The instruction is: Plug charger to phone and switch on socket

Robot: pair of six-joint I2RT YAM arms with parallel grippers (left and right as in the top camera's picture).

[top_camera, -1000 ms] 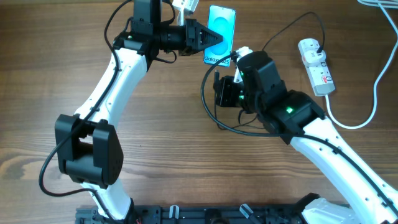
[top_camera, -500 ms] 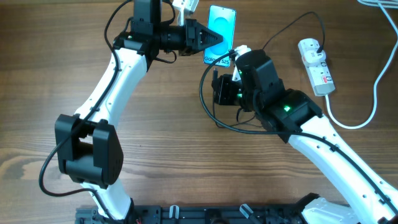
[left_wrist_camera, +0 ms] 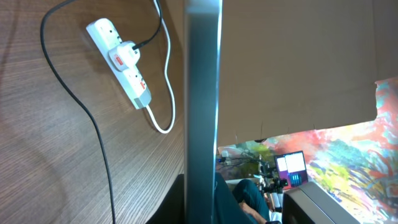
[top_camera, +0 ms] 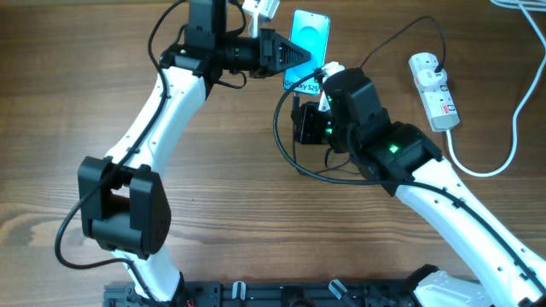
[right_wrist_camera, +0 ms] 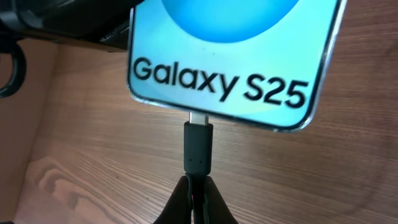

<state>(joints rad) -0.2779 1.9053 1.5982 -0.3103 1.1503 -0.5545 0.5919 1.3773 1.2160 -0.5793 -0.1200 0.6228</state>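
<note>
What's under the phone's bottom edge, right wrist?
The charger connector meets the phone at its bottom port, pinched below by the right gripper. How deep its tip sits is hidden.

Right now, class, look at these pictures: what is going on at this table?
The left gripper holds the phone by one side. The right gripper pinches the charger, its tip at the port in the phone's bottom edge, a little metal showing. The socket lies off to the right, with no gripper at it.
</note>
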